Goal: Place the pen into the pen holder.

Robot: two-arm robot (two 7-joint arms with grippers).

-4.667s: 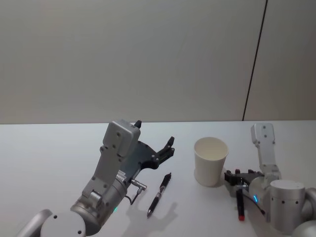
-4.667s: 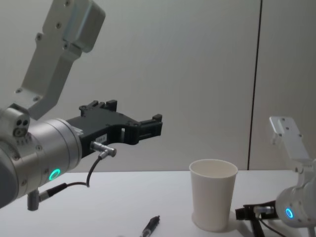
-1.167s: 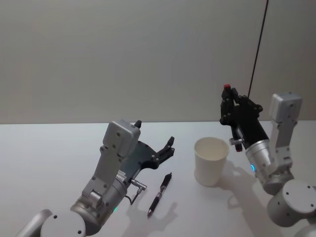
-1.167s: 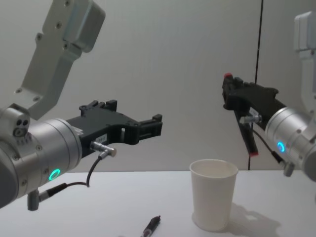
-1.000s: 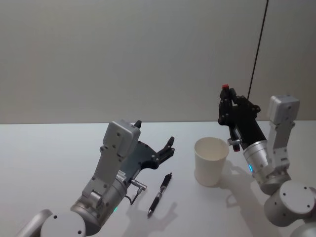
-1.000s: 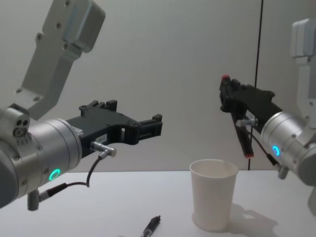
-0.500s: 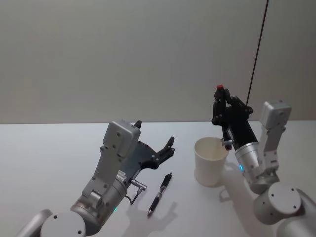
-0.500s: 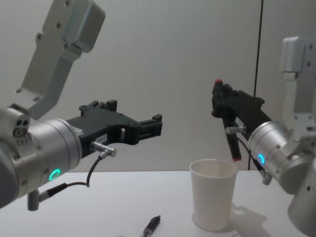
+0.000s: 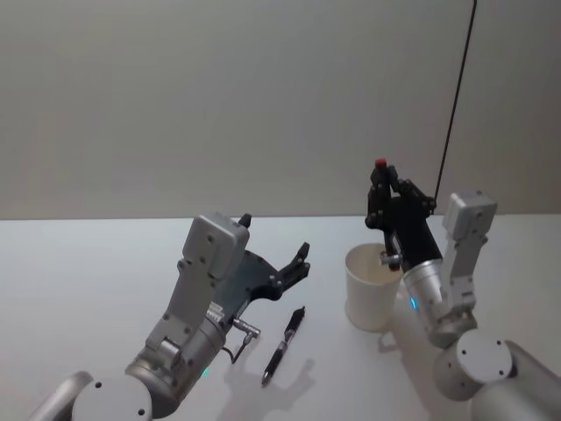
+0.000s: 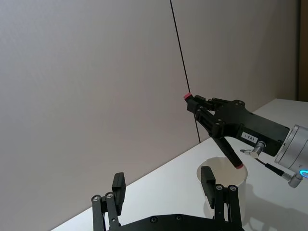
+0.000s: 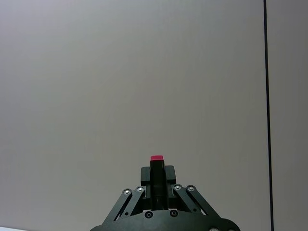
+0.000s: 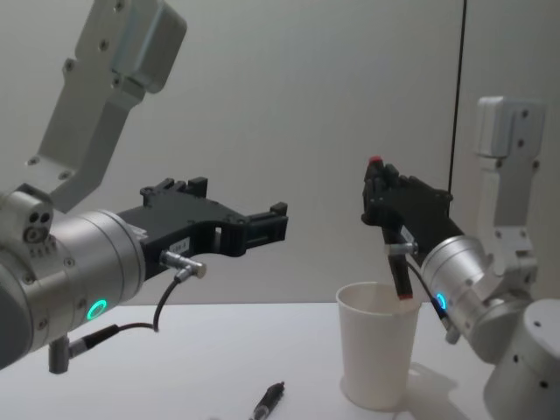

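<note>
My right gripper [image 12: 385, 197] is shut on a black pen [image 12: 398, 267] with red ends and holds it tilted above the white paper cup, the pen holder [image 12: 378, 354]. The pen's lower red end is at the level of the cup's rim, over the mouth. In the head view the right gripper [image 9: 383, 200] stands above the cup [image 9: 372, 294], the pen's red top [image 9: 379, 164] poking out. The left wrist view shows the pen [image 10: 226, 147] slanting down to the cup [image 10: 243, 187]. My left gripper [image 9: 274, 237] hovers open left of the cup, holding nothing.
A second black pen [image 9: 283, 346] lies on the white table [image 9: 88, 281] between my left arm and the cup, also low in the chest view [image 12: 268, 402]. A plain grey wall stands behind the table.
The right gripper has carried the pen left and down, from beside and above the cup to over its mouth. The left arm and the pen on the table have not moved.
</note>
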